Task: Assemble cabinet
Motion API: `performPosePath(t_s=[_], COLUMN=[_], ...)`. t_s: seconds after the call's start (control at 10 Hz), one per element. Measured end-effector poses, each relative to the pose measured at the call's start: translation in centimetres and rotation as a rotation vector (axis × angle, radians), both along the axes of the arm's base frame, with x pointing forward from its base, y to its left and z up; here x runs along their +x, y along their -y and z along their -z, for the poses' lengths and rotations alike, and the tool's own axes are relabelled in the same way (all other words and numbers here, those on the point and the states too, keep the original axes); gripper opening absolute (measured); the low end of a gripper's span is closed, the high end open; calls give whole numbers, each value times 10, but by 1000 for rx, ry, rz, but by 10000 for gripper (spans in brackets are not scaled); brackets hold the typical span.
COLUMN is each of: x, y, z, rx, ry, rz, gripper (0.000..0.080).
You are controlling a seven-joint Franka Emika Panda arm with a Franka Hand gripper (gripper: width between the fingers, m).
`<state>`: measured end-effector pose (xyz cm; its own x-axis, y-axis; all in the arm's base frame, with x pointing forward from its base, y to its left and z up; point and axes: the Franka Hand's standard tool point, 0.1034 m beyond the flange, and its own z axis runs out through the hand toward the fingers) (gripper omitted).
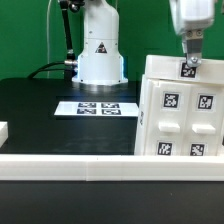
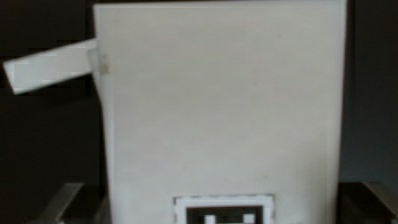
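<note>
- The cabinet (image 1: pixel 180 108) stood upright at the exterior view's right, long axis vertical, showing square black-and-white tags.
- The gripper (image 1: pixel 187 62) sat at its top edge; jaw state could not be determined.

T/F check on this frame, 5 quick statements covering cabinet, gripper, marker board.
1. The cabinet stands at the exterior view's right. True.
2. The gripper is over by the marker board, far from the cabinet. False: it is at the cabinet's top edge; the marker board lies apart, toward the exterior view's left.
3. Square black-and-white tags show on the cabinet's front. True.
4. The marker board is propped upright against the robot base. False: it lies flat on the black table, in front of the white base.
5. In the wrist view the cabinet's white surface fills most of the picture. True.
</note>
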<state>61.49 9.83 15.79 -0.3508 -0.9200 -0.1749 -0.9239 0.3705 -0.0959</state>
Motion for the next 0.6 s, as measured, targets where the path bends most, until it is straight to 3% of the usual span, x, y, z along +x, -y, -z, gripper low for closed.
performPosePath(t_s=[0.5, 0.6], x=[2, 2], y=[-4, -4], z=[-2, -2], rx=[52, 49], ry=[6, 9], rz=[73, 52], gripper=[560, 674])
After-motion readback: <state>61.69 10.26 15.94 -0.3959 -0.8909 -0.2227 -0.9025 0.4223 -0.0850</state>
